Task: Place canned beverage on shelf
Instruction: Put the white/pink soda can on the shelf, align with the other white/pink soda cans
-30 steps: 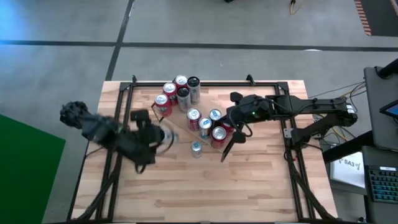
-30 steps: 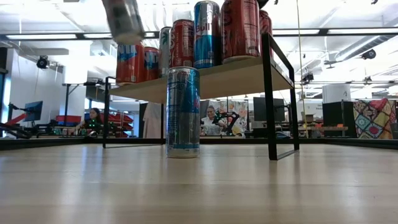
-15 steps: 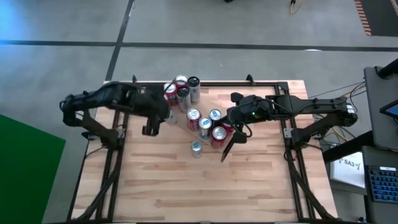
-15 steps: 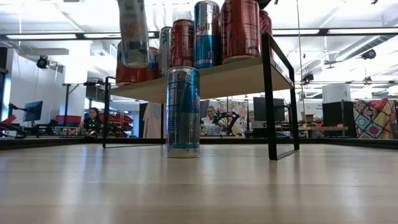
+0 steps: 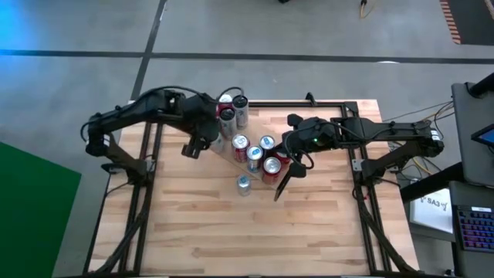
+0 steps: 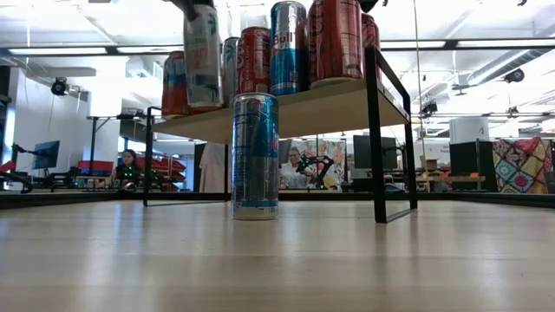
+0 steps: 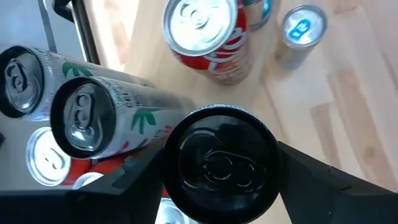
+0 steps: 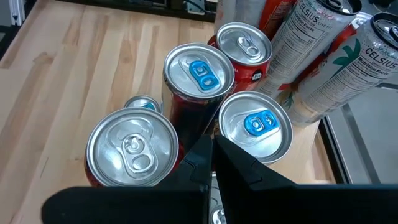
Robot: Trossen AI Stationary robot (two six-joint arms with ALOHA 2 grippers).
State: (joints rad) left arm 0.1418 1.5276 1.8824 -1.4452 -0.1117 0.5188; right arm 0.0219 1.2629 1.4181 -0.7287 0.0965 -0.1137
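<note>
The shelf is standing over the table, carrying cans crowded together, the near red one's upper end cut off in the low view. The left gripper is holding a black-topped can above the shelf's left end, fingers clamped on its sides; it may be just clear of the plank. The right gripper is hanging pinched closed by the right cans. A blue can is standing on the table.

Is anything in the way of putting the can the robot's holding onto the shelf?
No: the left gripper holds a black-topped can over a free spot at the shelf's crowded end, with other cans standing right beside it.
</note>
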